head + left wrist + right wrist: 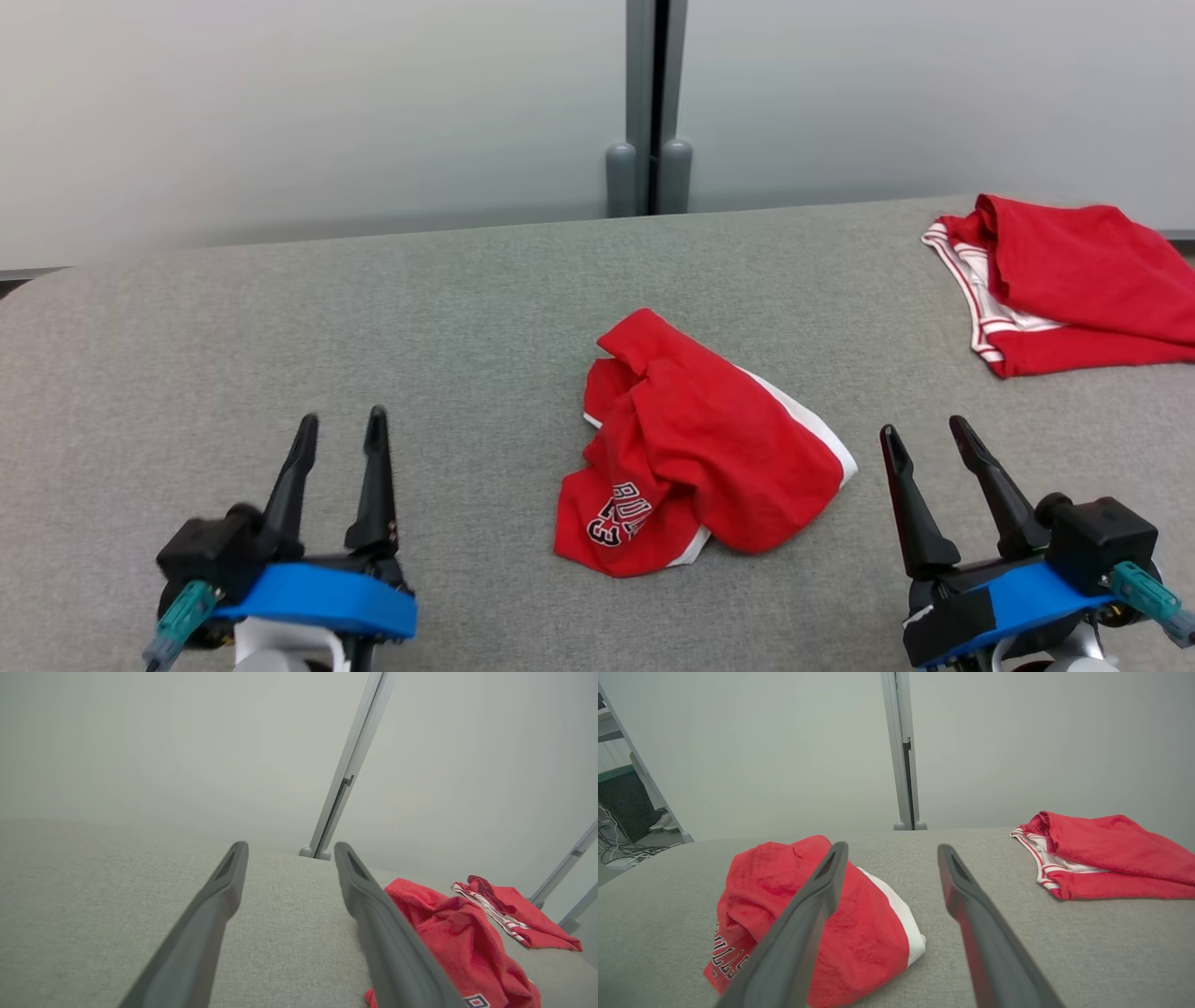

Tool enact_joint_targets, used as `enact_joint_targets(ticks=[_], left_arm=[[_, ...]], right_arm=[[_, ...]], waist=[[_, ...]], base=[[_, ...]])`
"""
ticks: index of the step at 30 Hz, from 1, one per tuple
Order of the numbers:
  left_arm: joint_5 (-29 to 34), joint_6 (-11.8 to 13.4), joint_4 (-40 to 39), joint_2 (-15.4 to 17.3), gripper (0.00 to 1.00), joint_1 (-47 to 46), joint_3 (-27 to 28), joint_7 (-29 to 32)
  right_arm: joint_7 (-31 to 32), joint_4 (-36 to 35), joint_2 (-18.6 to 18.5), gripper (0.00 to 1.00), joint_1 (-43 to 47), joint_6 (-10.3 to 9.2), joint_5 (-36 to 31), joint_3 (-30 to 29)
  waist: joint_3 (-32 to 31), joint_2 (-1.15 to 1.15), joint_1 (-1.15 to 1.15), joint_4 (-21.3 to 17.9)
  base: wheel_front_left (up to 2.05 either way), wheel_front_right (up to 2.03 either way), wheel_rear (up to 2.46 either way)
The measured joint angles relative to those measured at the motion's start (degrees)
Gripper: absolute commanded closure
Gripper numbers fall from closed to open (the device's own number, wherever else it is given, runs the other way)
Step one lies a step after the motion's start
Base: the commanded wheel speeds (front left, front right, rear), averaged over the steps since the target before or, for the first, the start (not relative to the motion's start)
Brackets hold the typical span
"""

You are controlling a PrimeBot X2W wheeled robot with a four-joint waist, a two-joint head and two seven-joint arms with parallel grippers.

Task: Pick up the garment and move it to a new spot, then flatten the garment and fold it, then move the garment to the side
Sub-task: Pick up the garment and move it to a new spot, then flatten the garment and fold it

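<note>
Garment [695, 448] bunched at centre, both grippers apart

Red garment with white trim and lettering lies crumpled on grey surface [373, 317] near centre; left gripper [342, 417] at 8 o'clock from it, spread apart, holding nothing, well clear of cloth; right gripper [925, 427] at 4 o'clock, near white hem, likewise spread apart; second red garment [1074, 280], striped trim, lies at 2 o'clock by far right edge, well apart from first; grey post [649, 103] at 12 o'clock behind surface.
</note>
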Motion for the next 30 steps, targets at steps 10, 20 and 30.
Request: enact_joint_targets(ticks=[10, 20, 30], left_arm=[[7.4, 2.4, -5.0, 1.3, 0.00, 9.1, 5.8, -0.1], [9.3, 3.4, -5.9, 1.8, 0.00, 14.0, 7.0, -0.1], [9.3, 3.4, -6.2, 1.8, 0.00, 14.2, 6.2, 0.0]], right_arm=[[0.7, -0.2, 0.1, 0.00, 1.6, -0.01, -0.1, -0.1], [1.1, -0.1, 0.1, 0.00, 3.0, -0.01, 0.1, -0.4], [1.6, -0.3, 0.3, 0.00, 3.5, -0.01, 0.2, -0.7]], waist=[[-2.3, 0.00, 0.00, 1.9], [-3.4, 0.00, 0.00, 2.2], [-3.4, 0.00, 0.00, 3.3]], base=[[0.00, 0.00, 0.00], [0.00, 0.00, 0.00], [0.00, 0.00, 0.00]])
